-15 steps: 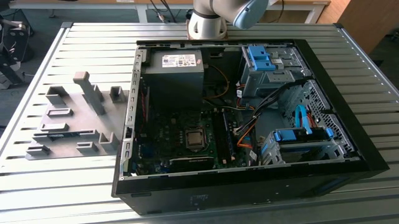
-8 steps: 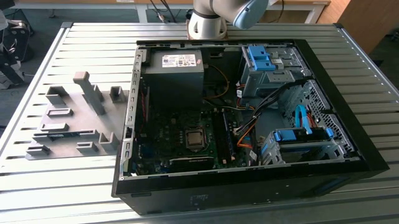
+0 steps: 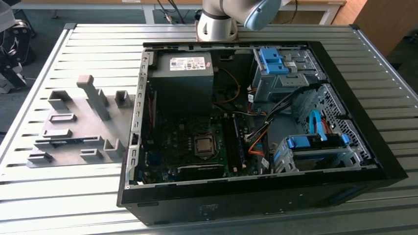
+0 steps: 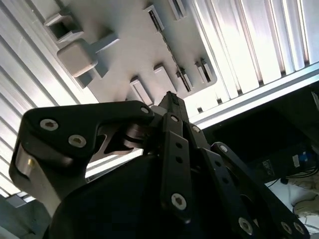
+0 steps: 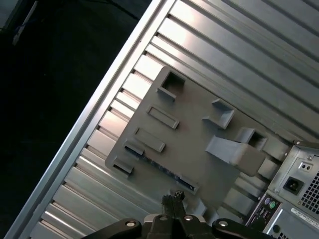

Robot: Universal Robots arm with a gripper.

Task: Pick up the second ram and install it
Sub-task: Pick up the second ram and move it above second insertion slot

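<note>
The second ram (image 3: 66, 142) is a thin dark strip with a touch of blue. It lies in a slot of the grey fixture plate (image 3: 78, 129), on the exterior view's left. In the first wrist view the ram (image 5: 159, 167) runs between two small blocks on the plate (image 5: 189, 134). My gripper (image 5: 173, 200) hangs well above the plate's edge, close to the ram in the picture, fingers pressed together and holding nothing. In the second wrist view the gripper (image 4: 172, 99) shows as black linkages under the plate (image 4: 124, 55).
An open black computer case (image 3: 261, 186) lies on the slatted metal table (image 3: 65, 196), to the exterior view's right of the plate. Inside are a power supply (image 3: 183, 81), a motherboard with its processor socket (image 3: 204, 146), drive cages with blue clips (image 3: 313, 144) and loose cables. Grey blocks stand up from the plate.
</note>
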